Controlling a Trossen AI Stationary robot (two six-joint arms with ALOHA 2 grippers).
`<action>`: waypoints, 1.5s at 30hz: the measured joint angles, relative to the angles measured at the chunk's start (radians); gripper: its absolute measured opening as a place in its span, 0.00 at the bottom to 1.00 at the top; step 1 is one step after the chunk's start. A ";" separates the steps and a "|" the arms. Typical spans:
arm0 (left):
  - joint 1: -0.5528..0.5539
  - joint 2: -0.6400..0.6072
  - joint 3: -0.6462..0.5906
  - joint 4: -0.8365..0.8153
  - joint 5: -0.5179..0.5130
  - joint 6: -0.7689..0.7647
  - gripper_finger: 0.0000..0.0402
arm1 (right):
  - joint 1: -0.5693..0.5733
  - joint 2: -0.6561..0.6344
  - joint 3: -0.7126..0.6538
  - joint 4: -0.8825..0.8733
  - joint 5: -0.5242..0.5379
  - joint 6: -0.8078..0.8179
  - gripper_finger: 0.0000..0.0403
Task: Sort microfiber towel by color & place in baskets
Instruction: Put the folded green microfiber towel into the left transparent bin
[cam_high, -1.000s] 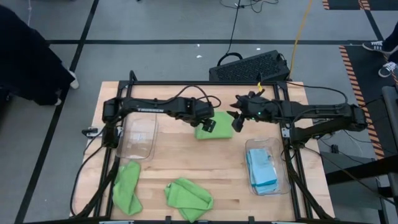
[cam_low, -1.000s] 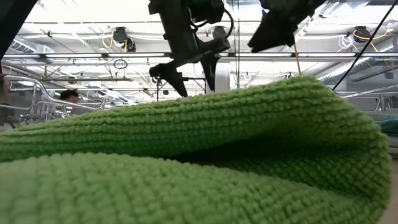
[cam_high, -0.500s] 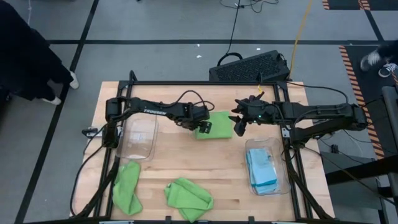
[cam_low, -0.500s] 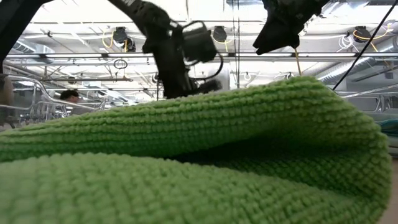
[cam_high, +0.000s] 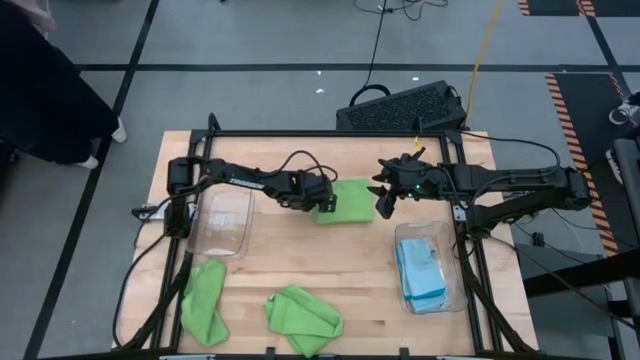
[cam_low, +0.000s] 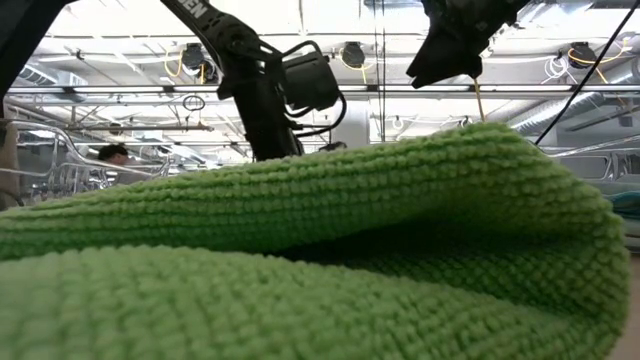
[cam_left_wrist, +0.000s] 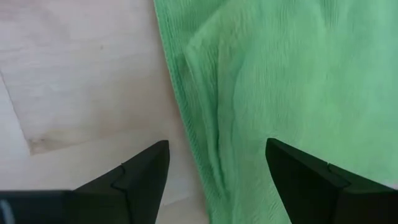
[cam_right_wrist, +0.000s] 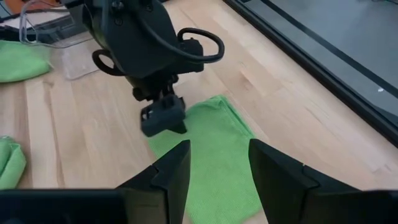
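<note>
A lime green towel (cam_high: 350, 198) lies flat on the table's far middle. My left gripper (cam_high: 327, 207) is open and low over its left edge. In the left wrist view one finger (cam_left_wrist: 146, 171) stands over bare wood and the other (cam_left_wrist: 295, 171) over the green towel (cam_left_wrist: 280, 74). My right gripper (cam_high: 383, 201) is open and hovers just off the towel's right edge, clear of it. Two more green towels (cam_high: 205, 300) (cam_high: 303, 318) lie crumpled by the near edge. Light blue towels (cam_high: 420, 268) sit in the right clear basket (cam_high: 452, 290). The left clear basket (cam_high: 225, 220) holds nothing. My left gripper (cam_right_wrist: 163, 121) comes down from above at the towel's left edge (cam_left_wrist: 186, 93), with that edge running between the open fingers. Whether the fingertips touch the cloth or the table, I cannot tell.
A black perforated crate (cam_high: 400, 108) sits beyond the table's far edge. In the low view a green towel (cam_low: 300, 270) close to the camera hides most of the table. Bare wood lies between the baskets at the table's middle. A person's dark clothing (cam_high: 40, 90) shows off the left side.
My left gripper has come down toward the far green towel's left edge and dropped behind the near towel in the low view. It stays open. My right arm and the towels have kept still.
</note>
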 joint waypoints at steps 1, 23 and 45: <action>0.000 0.001 0.000 0.007 -0.012 -0.025 0.67 | 0.000 0.000 0.000 0.000 -0.001 0.006 0.38; -0.039 0.100 0.005 0.086 -0.165 -0.182 0.32 | 0.002 0.000 0.000 0.023 -0.025 0.010 0.38; -0.022 0.048 -0.001 -0.063 -0.245 0.112 0.01 | 0.002 0.001 -0.027 0.084 -0.030 0.010 0.38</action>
